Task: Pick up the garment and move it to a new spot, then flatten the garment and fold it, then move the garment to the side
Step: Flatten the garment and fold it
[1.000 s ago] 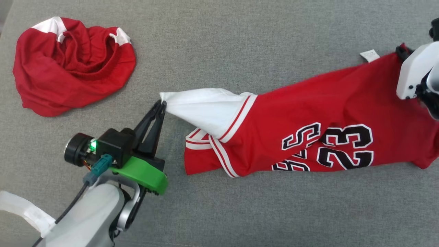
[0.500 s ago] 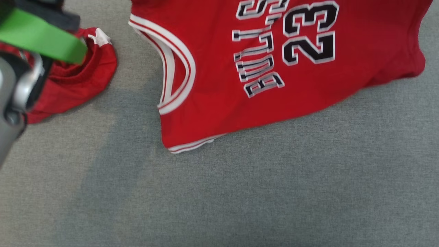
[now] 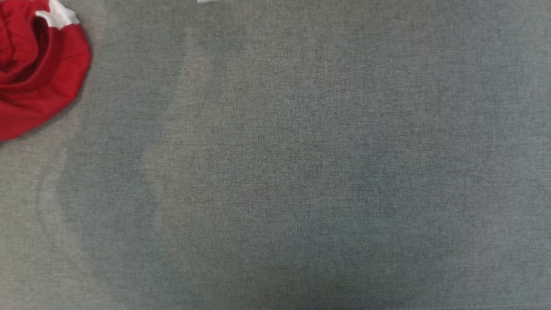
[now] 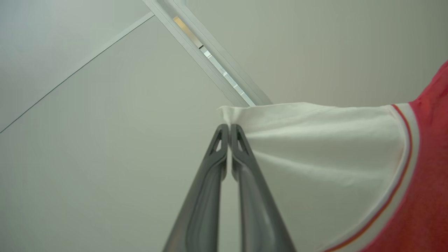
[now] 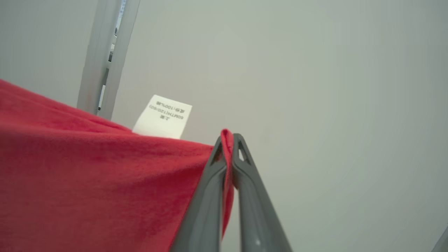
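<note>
The garment (image 4: 350, 164), a red jersey with white trim, hangs between my two grippers, raised off the surface. In the left wrist view my left gripper (image 4: 229, 127) is shut on a white corner of it, and the cloth stretches away to the right. The right wrist view has my right gripper (image 5: 228, 135) shut on a red hem edge of the garment (image 5: 87, 175), with its white care label (image 5: 162, 117) sticking up beside the fingers. A sliver of white cloth (image 3: 206, 1) shows at the top edge of the head view.
A second crumpled red garment with white trim (image 3: 34, 69) lies at the upper left of the grey fabric surface (image 3: 301, 172). Both wrist views look up at a pale wall and ceiling with a light rail (image 4: 210, 59).
Both grippers have lifted the jersey off the surface and up out of the head view. The head view itself has shifted, so the crumpled red garment now sits in its top left corner.
</note>
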Robot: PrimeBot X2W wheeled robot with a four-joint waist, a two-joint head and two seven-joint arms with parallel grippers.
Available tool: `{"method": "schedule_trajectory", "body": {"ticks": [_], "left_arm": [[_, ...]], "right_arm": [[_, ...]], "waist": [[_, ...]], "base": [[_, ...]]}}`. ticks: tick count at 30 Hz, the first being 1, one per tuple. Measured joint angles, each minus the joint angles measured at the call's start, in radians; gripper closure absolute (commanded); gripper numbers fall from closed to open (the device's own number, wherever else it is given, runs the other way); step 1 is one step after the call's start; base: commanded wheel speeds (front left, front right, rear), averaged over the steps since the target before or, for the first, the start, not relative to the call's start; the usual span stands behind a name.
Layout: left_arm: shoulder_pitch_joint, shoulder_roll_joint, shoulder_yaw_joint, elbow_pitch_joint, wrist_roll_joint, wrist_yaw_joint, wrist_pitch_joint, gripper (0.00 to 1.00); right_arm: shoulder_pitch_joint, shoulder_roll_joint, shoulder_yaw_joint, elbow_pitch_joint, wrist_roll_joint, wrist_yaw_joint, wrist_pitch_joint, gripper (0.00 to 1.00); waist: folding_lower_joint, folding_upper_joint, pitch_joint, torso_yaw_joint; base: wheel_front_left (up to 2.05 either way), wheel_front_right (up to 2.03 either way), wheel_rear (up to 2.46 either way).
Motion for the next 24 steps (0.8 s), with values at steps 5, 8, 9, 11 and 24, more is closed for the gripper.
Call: {"method": "schedule_trajectory", "body": {"ticks": [5,8,9,11,24], "left_arm": [[-0.067,-0.026,0.027,-0.021,0.043,0.033,-0.021,1.0],[-0.016,-0.024,0.057,-0.106,0.053,0.034,-0.026,1.0],[0.021,-0.02,0.063,-0.127,0.053,0.034,-0.026,1.0],[0.148,-0.012,0.083,-0.182,0.045,0.029,-0.025,1.0],[0.933,-0.014,0.259,-0.576,-0.001,-0.011,-0.025,1.0]], "right_arm": [[-0.074,0.0,0.004,0.018,-0.052,0.0,-0.062,1.0],[-0.064,0.003,0.008,0.017,-0.056,0.0,-0.08,1.0],[-0.047,0.003,0.009,0.014,-0.055,0.0,-0.082,1.0],[0.034,0.006,0.009,-0.002,-0.037,0.0,-0.084,1.0],[0.771,-0.044,-0.212,-0.485,0.057,0.0,-0.086,1.0]], "waist": [[0.0001,0.0,0.077,-0.012],[0.0001,0.0,0.12,-0.013],[0.0001,0.0,0.13,-0.013],[0.0003,0.0,0.155,-0.01],[0.0,0.0,0.065,0.018]], "base": [[0.0,0.0,0.0],[0.0,0.0,0.0],[0.0,0.0,0.0],[0.0,0.0,0.0],[0.0,0.0,0.0]]}}
